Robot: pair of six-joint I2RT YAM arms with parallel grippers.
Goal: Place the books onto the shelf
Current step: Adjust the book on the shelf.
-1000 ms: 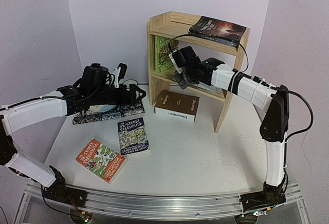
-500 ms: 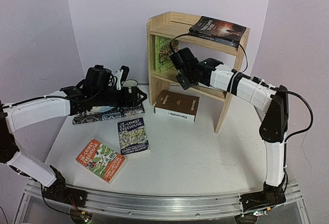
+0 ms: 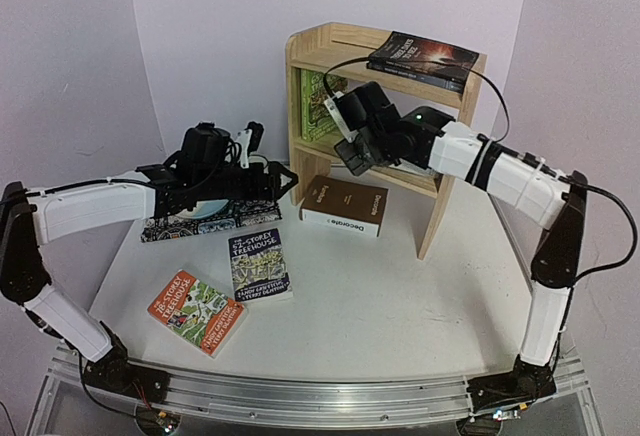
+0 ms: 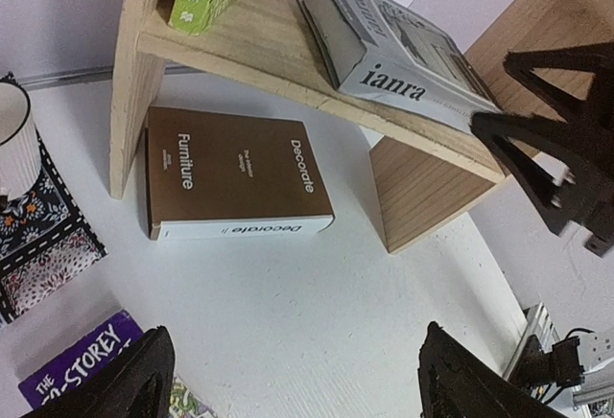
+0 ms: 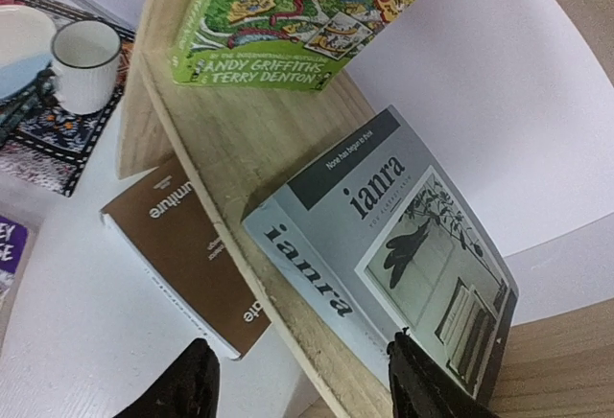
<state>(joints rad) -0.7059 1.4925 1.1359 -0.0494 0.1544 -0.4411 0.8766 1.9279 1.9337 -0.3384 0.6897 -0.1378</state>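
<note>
Nearest the arms' bases, the orange paperback [image 3: 197,312] and the dark blue paperback [image 3: 259,265] lie flat and face up on the white table [image 3: 400,296]. Both are probably light, thin and bendable, with glossy covers that may slip, so a pinch across the spine edge looks safer than one at a loose corner. Further in, the thick "Decorate" book [image 3: 345,206] lies flat beneath the shelf's lower board. It is likely stiff and heavy, best clasped across its thickness near the middle of a long side. The left gripper [image 4: 297,389] hovers above the patterned mat [image 3: 170,226], fingers spread wide and empty (plate and mug sit on that mat and are no part of the job). On the shelf's lower board [image 5: 240,150] the grey book [image 5: 384,245] lies flat and skewed, one corner reaching the front edge. The right gripper [image 5: 302,389] stands just before it, fingers apart and pinching nothing. The green paperback [image 5: 288,15] stands at the left end of the same board, and the dark books [image 3: 425,59] lie stacked on the top board. Behind is a plain pale lilac wall.
</note>
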